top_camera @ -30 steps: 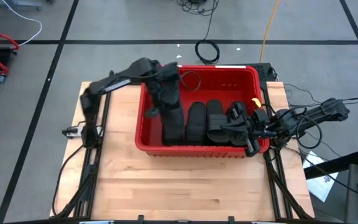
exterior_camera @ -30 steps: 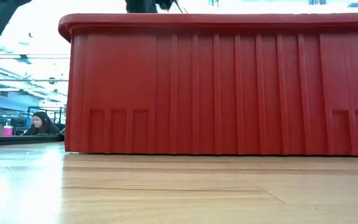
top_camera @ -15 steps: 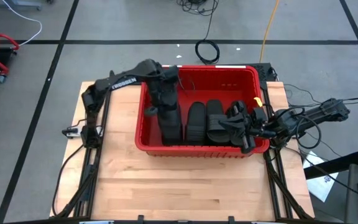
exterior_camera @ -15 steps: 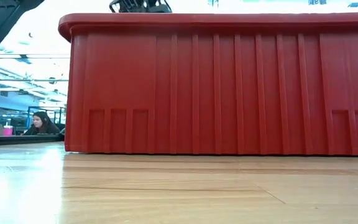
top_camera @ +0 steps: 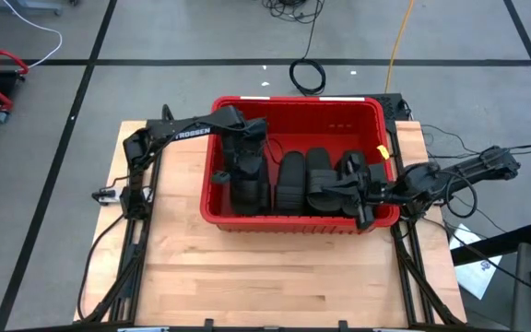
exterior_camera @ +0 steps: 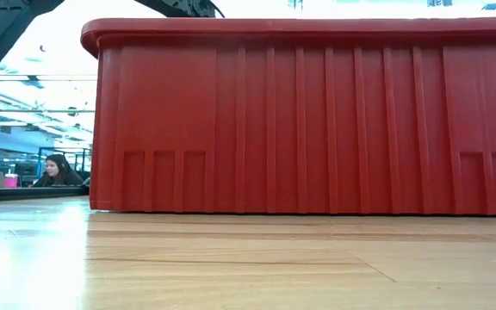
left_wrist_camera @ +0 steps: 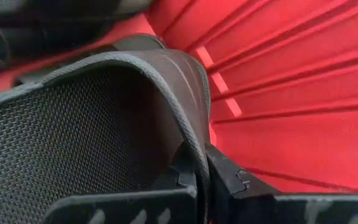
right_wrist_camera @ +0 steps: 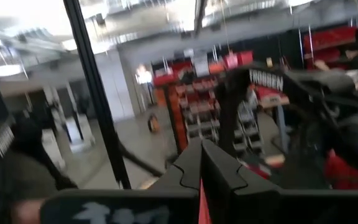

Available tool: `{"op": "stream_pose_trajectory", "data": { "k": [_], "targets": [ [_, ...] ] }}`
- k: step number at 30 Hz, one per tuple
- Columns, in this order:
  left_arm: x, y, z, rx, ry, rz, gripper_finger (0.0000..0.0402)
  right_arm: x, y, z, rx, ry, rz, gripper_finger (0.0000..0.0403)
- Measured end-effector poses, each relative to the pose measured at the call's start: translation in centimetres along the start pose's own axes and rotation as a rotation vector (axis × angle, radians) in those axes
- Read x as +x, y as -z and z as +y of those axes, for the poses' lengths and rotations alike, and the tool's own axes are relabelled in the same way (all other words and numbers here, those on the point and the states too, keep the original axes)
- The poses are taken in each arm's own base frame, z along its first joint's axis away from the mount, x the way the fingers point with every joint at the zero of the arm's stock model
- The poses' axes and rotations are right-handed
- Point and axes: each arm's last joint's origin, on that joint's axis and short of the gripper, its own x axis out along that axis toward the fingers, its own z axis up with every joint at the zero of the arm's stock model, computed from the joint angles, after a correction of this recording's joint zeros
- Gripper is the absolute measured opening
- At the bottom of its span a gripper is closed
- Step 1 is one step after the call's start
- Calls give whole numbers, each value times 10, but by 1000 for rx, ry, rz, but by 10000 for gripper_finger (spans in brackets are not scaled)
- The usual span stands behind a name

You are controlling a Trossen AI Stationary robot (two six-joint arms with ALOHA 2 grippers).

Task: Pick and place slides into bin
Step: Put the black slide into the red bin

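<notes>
Bin (top_camera: 295, 112) sits at mid-table, holding the slides (top_camera: 290, 181) packed in a row along its near wall. Left gripper (top_camera: 246, 172) is down inside the bin at its left end, jaws clamped on the thin edge of a slide's strap (left_wrist_camera: 166, 81), evidently lowering that slide into the free slot beside the row. Strap edge gives the narrow jaws a firm purchase. Right gripper (top_camera: 367, 189) is at the bin's right end, fingers closed and, as far as can be seen, holding nothing; it appears clear of the left arm's work. No slides are visible on the table (top_camera: 275, 267).
</notes>
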Motion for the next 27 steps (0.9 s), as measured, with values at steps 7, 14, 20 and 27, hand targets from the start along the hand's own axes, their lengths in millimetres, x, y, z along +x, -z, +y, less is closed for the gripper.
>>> {"op": "stream_pose_trajectory", "data": {
  "k": [7, 14, 20, 27],
  "targets": [
    [0, -4, 9, 62, -25, -120, 0, -1, 3, -1, -15, 11, 38, 0],
    [17, 6, 16, 52, 1, -142, 0, -1, 1, -1, -10, 8, 23, 0],
    [27, 9, 20, 39, -14, -140, 1, -1, 2, -1, -11, 8, 24, 0],
    [32, -2, 25, 28, -188, -44, 28, -1, 2, -1, 8, 8, 24, 0]
  ]
}}
